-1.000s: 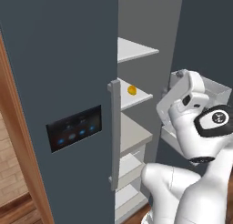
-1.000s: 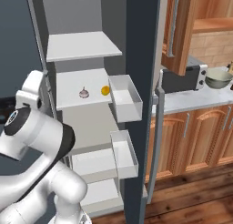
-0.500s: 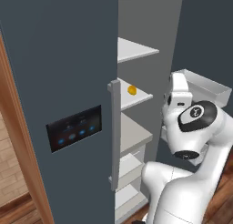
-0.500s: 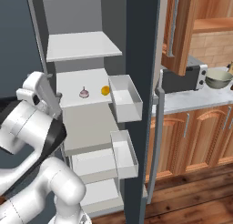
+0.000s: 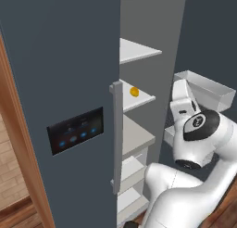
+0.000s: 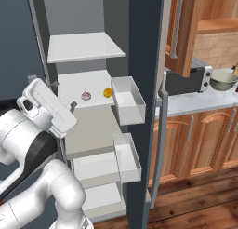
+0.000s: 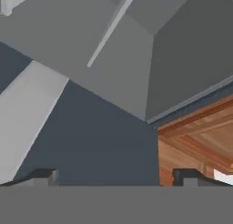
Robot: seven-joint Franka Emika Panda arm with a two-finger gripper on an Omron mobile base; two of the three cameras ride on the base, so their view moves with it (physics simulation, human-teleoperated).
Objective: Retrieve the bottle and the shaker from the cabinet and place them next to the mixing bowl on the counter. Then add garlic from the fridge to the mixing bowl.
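Arm swung up toward fridge shelves | gripper jaws apart, empty | garlic on middle shelf, ungrasped

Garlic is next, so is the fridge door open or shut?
Open. The fridge door is swung wide, baring the shelves with the garlic and the door bins.

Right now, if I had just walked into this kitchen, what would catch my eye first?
Probably the tall dark grey fridge, door swung open, showing pale shelves that are nearly bare: a small pinkish garlic bulb and a small round yellow-orange fruit sit side by side on the second shelf. In front of it looms the bulky white robot arm. Off to the right, a pale green mixing bowl rests on the marble counter beside a black microwave.
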